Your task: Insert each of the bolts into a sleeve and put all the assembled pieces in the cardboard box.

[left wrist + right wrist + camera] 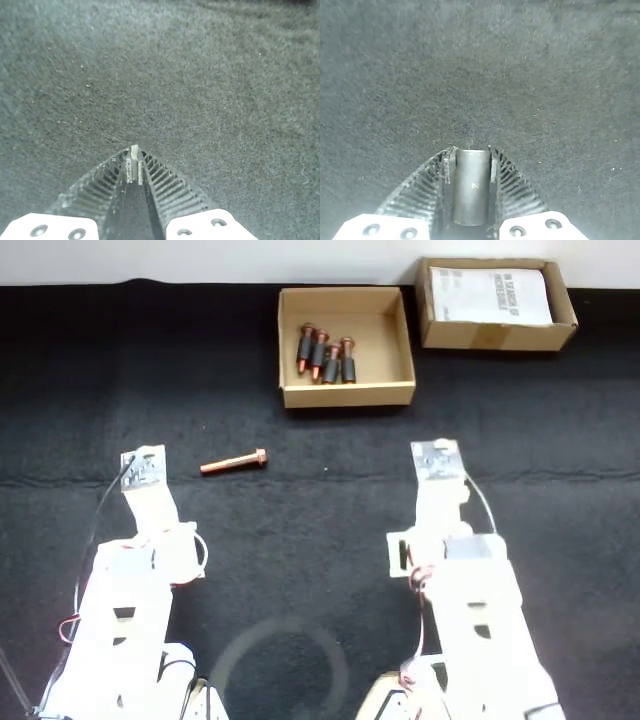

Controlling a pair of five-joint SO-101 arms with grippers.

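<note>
The step in hand looks like the fifth and last pairing. The right gripper (470,149) is closed on a dark sleeve (471,185), held lengthwise in its grip with the open end pointing outward. The left gripper (134,150) is pinched fully closed with nothing in it, over the black mat (320,520).

In the high view a single copper bolt (232,462) lies flat on the mat at 1 o'clock of the left gripper, near it, with its head toward 3 o'clock. Next, I judge, the left gripper must open, take that bolt by the shank and line it up with the sleeve's bore.

The count:
- one loose bolt
- one sleeve
- four assembled pieces (325,355), side by side in the cardboard box (345,395) at 12 o'clock of the mat
- a second box (490,335) holding a paper (490,295) at 1 o'clock
</note>
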